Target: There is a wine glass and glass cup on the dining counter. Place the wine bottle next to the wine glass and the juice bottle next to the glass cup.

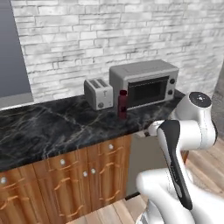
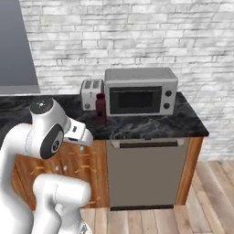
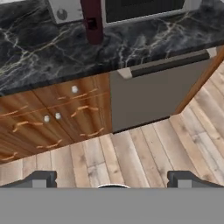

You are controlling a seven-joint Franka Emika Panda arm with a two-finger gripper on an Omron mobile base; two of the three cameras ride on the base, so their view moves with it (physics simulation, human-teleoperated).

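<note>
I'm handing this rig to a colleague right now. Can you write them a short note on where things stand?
Gripper: open and empty, held off the counter over the wood floor.
Juice bottle: upright on the black counter, in front of the microwave, beside the toaster.
Done: nothing picked up yet.
Left: grasp the juice bottle and set it by the glass cup; likewise the wine bottle by the wine glass.

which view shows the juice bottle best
The left base view shows the juice bottle best: whole and upright on the black counter, between the toaster and the microwave. The right base view shows it whole too, at about the same size. The hand view crops its top.
</note>
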